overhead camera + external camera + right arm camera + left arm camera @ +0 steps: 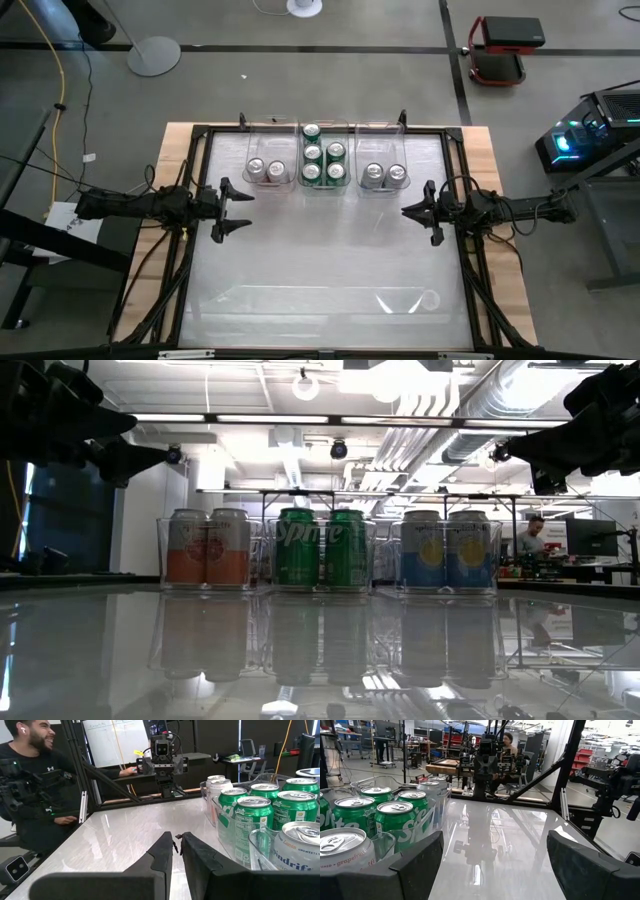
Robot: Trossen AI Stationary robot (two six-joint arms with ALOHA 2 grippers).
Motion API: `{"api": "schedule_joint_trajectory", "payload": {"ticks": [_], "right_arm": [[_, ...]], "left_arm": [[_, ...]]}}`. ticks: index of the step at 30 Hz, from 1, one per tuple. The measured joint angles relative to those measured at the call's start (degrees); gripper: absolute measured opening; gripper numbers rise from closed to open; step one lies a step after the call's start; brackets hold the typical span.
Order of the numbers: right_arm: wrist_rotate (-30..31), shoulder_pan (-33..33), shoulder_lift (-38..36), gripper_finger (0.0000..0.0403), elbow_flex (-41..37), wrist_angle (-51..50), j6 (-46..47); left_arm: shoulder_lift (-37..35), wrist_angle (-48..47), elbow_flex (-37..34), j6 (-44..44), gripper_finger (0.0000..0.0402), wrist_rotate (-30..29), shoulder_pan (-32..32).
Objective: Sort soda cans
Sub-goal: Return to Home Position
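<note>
The soda cans [323,160] stand upright in clear bins [383,140] along the table's [320,280] far edge, equally near the spread left gripper [246,210] and the pressed-together right gripper [405,211].

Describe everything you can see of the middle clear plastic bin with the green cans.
The middle clear plastic bin is a see-through, open-topped rectangular box standing upright on the white table, flanked by a left bin and a right bin. It holds five upright green Sprite cans with silver tops; one back corner is bare.

Black jointed arms [130,205] [520,210], angular two-finger end effectors [238,211] [408,210].
</note>
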Motion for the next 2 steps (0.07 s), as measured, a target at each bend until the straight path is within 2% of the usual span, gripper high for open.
{"api": "schedule_joint_trajectory", "payload": {"ticks": [2], "right_arm": [[0.0, 0.0, 0.0, 0.0037, 0.0, 0.0, 0.0]], "left_arm": [[0.0, 0.0, 0.0, 0.0, 0.0330, 0.0, 0.0]]}}
